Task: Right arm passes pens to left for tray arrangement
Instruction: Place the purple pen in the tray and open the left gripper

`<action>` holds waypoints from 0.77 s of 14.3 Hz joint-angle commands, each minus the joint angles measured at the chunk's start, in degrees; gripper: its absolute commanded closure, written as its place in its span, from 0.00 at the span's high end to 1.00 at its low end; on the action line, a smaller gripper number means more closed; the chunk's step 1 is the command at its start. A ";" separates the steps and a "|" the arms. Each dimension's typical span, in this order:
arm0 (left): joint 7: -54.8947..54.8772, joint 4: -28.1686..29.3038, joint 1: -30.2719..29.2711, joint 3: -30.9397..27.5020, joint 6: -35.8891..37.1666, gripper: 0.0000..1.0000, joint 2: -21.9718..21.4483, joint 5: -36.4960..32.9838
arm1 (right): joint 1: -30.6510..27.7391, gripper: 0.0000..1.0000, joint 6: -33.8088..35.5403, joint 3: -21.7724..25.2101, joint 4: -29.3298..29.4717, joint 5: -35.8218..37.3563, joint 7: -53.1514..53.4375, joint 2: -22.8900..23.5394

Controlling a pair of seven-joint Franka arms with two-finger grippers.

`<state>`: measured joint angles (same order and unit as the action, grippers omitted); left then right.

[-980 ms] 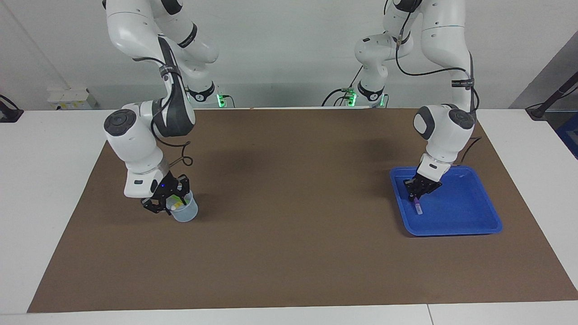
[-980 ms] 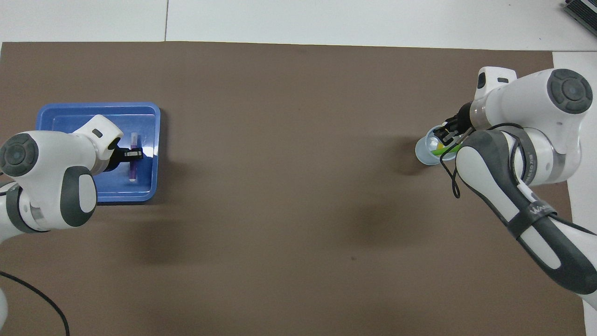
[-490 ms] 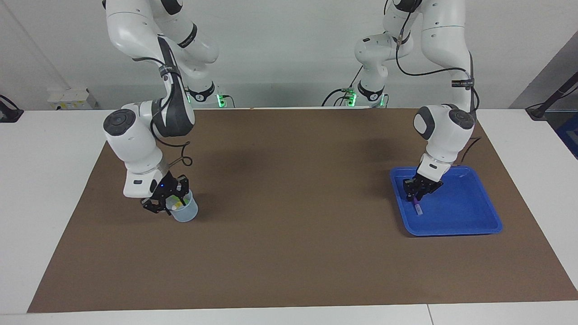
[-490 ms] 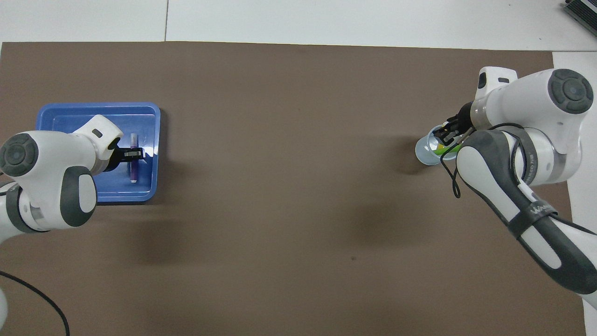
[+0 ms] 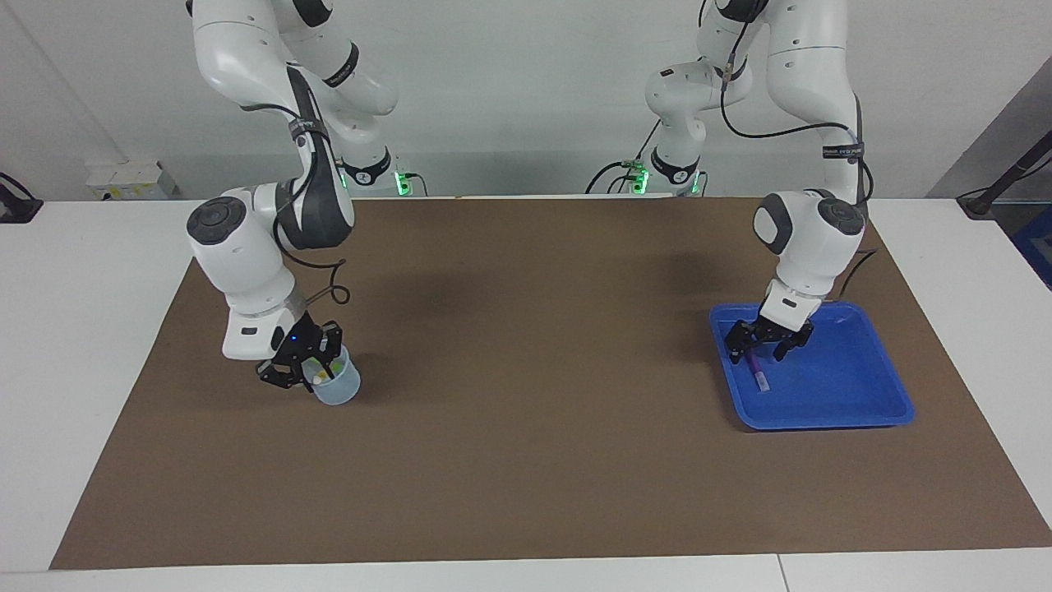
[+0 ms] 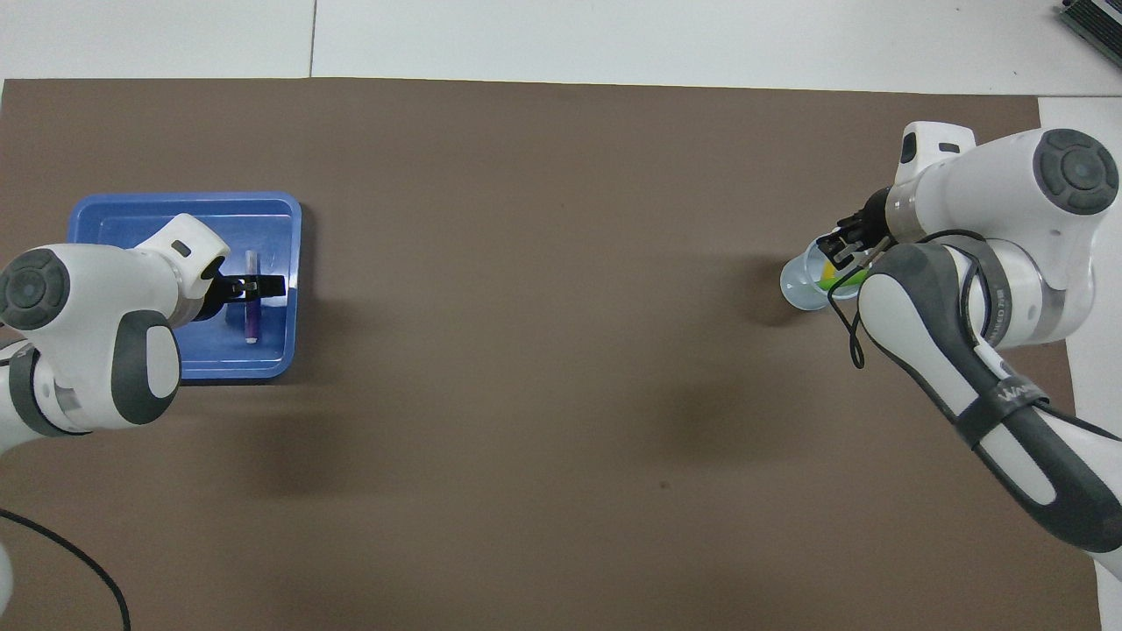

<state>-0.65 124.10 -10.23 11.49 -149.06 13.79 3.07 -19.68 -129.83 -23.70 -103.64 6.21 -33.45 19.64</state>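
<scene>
A brown mat [image 5: 526, 386] covers most of the white table [image 5: 74, 329]. The blue tray [image 5: 855, 395] lies on it toward the left arm's end. A translucent cup [image 5: 339, 386] stands on the mat toward the right arm's end.

The left gripper [image 5: 766, 352] hangs low over the tray with its fingers spread wide, straddling the purple pen [image 5: 757, 374] without holding it. The pen lies flat on the tray floor near the rim that faces the middle of the table, its pale end pointing away from the robots.

The right gripper [image 5: 316, 372] reaches into the cup, where the yellow pen [image 6: 828, 279] and green pen [image 6: 848, 280] stand. Whether its fingers grip one I cannot tell.
</scene>
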 commanded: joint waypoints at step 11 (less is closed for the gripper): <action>-1.11 -2.19 -2.87 -0.59 4.46 1.00 -8.93 -1.23 | -1.23 0.48 -2.01 -1.17 0.36 0.65 -0.74 1.01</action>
<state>-1.17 121.63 -12.61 10.72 -148.54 9.55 3.07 -19.76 -131.31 -23.77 -103.44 6.21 -33.45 19.93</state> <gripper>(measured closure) 0.000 0.485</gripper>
